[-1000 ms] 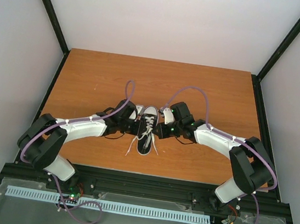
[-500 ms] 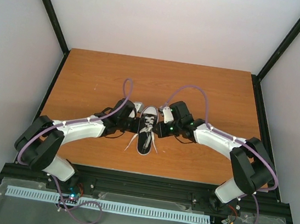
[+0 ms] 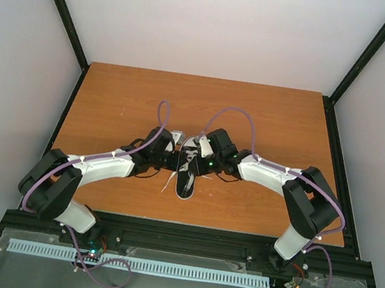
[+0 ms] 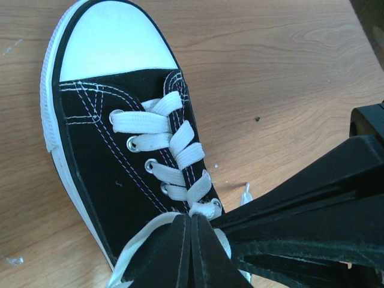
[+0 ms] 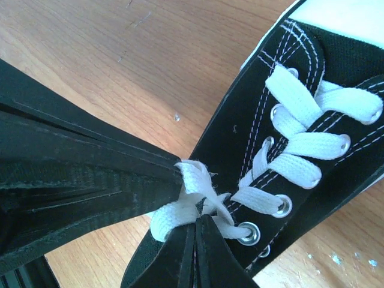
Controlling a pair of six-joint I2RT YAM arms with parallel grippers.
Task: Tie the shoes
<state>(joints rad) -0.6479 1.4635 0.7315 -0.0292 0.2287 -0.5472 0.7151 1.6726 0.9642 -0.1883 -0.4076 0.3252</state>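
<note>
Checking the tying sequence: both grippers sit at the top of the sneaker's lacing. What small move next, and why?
Probably keep moving the right gripper in toward the left one. The left gripper and right gripper are each shut on the laces at the top eyelets of the sneaker, tips almost meeting, and the right one is already moving that way.

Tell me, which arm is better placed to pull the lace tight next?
Probably the left, though it is close. The left gripper and right gripper are both shut on the laces by the sneaker's top eyelets, but a loose lace end trails on the table on the left gripper's side.
</note>
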